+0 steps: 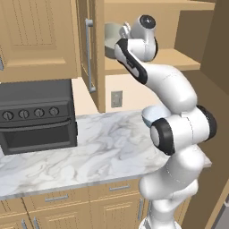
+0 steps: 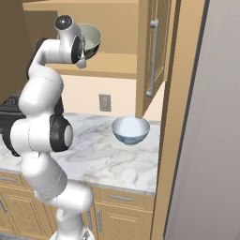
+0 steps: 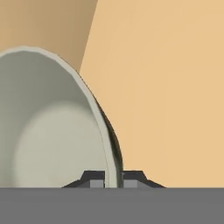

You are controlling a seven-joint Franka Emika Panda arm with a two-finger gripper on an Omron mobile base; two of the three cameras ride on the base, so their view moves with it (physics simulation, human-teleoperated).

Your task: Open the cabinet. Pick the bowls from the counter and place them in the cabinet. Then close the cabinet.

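Currently, from the left base view, we have the arm raised into the open cabinet (image 1: 188,58); the olive-grey bowl (image 1: 112,38) sits high at the opening, just above the inner shelf (image 1: 179,60), partly hidden by the wrist; the white patterned bowl (image 1: 154,115) waits on the marble surface (image 1: 89,152) behind the elbow.

Right base view: olive-grey bowl tilted on its side at the gripper (image 2: 84,56), mouth toward us, over the shelf's front part; cabinet door (image 2: 152,56) swung wide, well clear.

Hand view: jaws pinched shut on the bowl's rim, one fingertip (image 3: 94,178) inside, one outside.

Our judgement: level the bowl first, lower until its base meets the shelf, set it deep enough for the second bowl and the door; release only then.
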